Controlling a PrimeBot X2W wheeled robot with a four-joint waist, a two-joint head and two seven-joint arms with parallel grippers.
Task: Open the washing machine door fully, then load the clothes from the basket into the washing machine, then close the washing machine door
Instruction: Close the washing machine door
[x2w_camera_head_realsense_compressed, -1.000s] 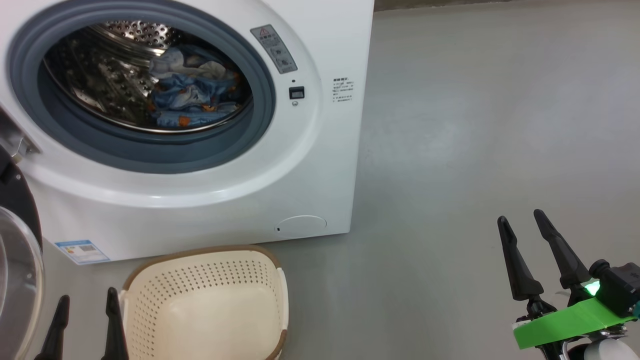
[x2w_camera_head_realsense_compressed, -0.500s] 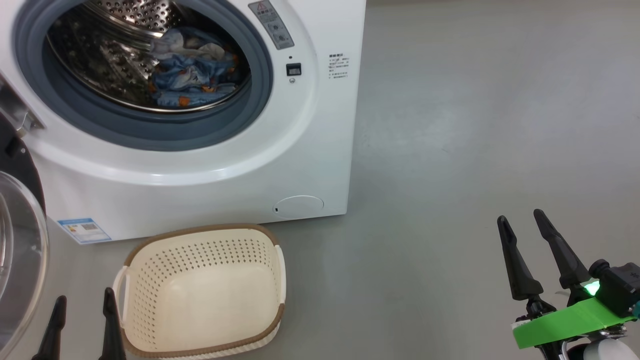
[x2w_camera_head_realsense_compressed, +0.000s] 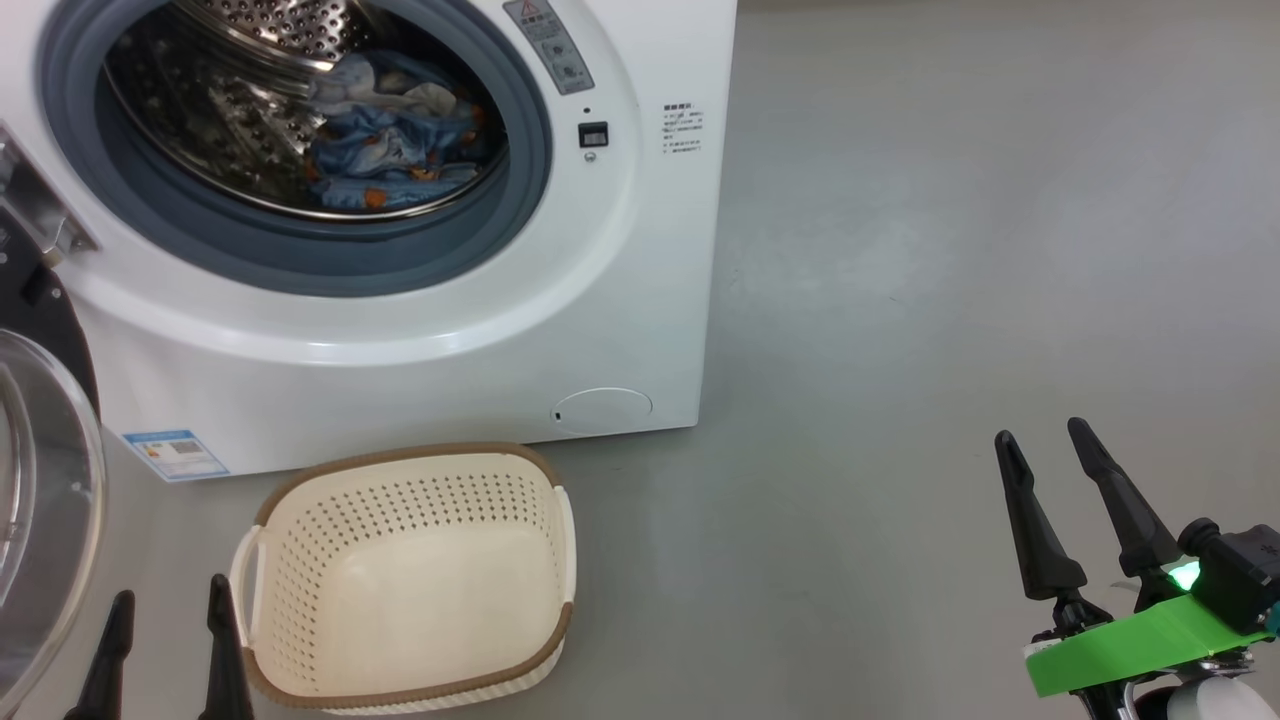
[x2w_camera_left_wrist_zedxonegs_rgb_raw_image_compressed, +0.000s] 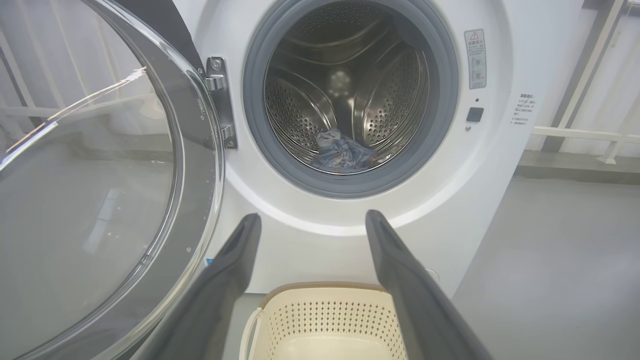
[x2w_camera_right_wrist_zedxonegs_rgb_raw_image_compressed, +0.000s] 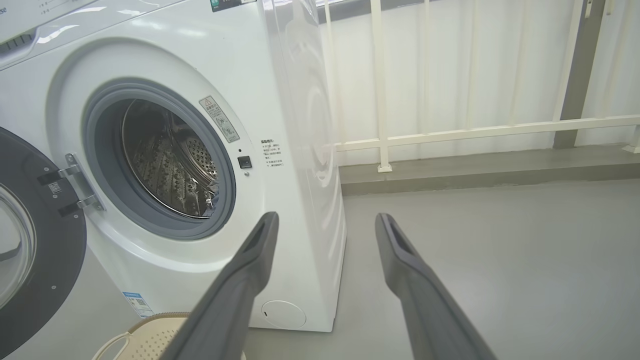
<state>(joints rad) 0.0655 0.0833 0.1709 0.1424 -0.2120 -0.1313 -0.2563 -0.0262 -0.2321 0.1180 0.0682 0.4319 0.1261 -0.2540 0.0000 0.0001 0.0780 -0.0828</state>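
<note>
The white washing machine (x2w_camera_head_realsense_compressed: 640, 250) stands at the upper left of the head view. Its door (x2w_camera_head_realsense_compressed: 40, 480) is swung wide open on the left hinge. The light-blue printed clothes (x2w_camera_head_realsense_compressed: 390, 150) lie inside the steel drum, and the left wrist view also looks in at the clothes (x2w_camera_left_wrist_zedxonegs_rgb_raw_image_compressed: 342, 152). On the floor in front of the machine sits the cream basket (x2w_camera_head_realsense_compressed: 400, 500), with nothing in it. My left gripper (x2w_camera_head_realsense_compressed: 168, 590) is open just left of the basket, holding nothing. My right gripper (x2w_camera_head_realsense_compressed: 1040, 432) is open over bare floor, far to the right.
Grey floor (x2w_camera_head_realsense_compressed: 950, 250) stretches right of the machine. A white railing (x2w_camera_right_wrist_zedxonegs_rgb_raw_image_compressed: 450, 132) and a low kerb (x2w_camera_right_wrist_zedxonegs_rgb_raw_image_compressed: 475, 170) run behind it. The open door (x2w_camera_left_wrist_zedxonegs_rgb_raw_image_compressed: 100, 175) bulges out close to my left gripper (x2w_camera_left_wrist_zedxonegs_rgb_raw_image_compressed: 312, 216).
I have backed away, so machine and basket sit higher in the picture. Both grippers keep their places in the picture and stay open.
</note>
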